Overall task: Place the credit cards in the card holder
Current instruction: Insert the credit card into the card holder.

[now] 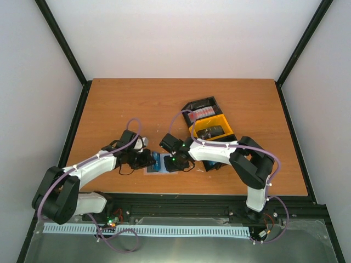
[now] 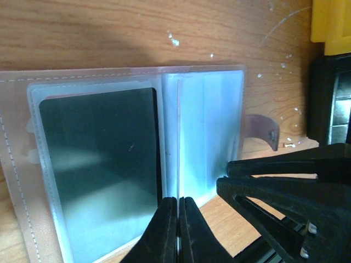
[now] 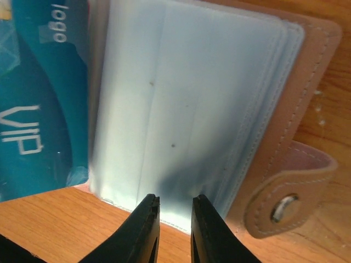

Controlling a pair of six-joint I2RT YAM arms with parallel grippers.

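Note:
The card holder [image 1: 157,163] lies open on the table between both grippers, tan cover [image 3: 307,82] down and clear pockets [image 2: 203,120] up. A dark card sits in its left-hand pocket [image 2: 98,159]. My left gripper [image 2: 178,204] is shut on a blue credit card marked "VIP", held upright above the holder. My right gripper [image 3: 175,205] hovers at the near edge of the right-hand pockets, its jaws a narrow gap apart with nothing between them. Red credit cards [image 1: 204,113] lie in the tray's black compartment.
The black-and-yellow tray [image 1: 226,121] stands just behind and right of the right gripper, with a dark object [image 1: 211,131] in its yellow compartment. The holder's snap strap [image 3: 285,205] sticks out to the right. My right fingers [image 2: 263,189] reach in close beside the left gripper.

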